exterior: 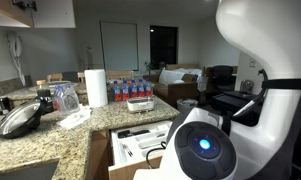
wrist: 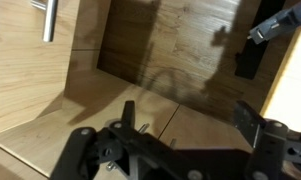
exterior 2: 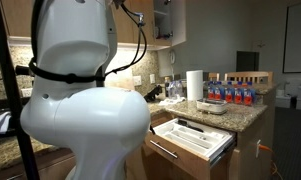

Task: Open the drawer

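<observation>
Speckled granite forms the worktop (exterior: 50,140) in an exterior view, carrying a paper towel roll (exterior: 95,87), water bottles (exterior: 125,90) and a dark pan (exterior: 18,120). Below its edge the drawer (exterior: 130,170) stands pulled out beside the white robot arm (exterior: 260,90), its white tray (exterior: 140,145) showing. In an exterior view the drawer (exterior 2: 185,160) juts out from under the worktop (exterior 2: 240,112), tray uncovered, and the wrist view shows the claw (wrist: 175,150) spread wide, holding nothing, before wood panels with a silver bar handle (wrist: 50,20) at upper left.
</observation>
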`<act>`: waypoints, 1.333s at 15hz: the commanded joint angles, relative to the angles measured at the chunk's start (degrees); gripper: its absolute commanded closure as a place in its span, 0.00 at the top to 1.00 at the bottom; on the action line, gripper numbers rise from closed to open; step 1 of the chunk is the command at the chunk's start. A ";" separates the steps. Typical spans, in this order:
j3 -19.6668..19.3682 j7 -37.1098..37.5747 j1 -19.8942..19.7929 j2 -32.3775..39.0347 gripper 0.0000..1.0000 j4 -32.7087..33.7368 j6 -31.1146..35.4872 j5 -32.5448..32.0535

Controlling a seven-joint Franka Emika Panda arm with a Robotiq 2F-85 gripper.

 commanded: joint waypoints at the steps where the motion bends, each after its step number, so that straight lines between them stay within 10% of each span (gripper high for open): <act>1: 0.16 -5.36 1.46 -4.49 1.00 0.06 -4.17 5.74; 10: -5.94 -16.62 0.44 -23.69 1.00 0.19 -3.93 27.45; 20: -30.23 -12.40 14.36 -45.06 1.00 0.09 -9.22 45.44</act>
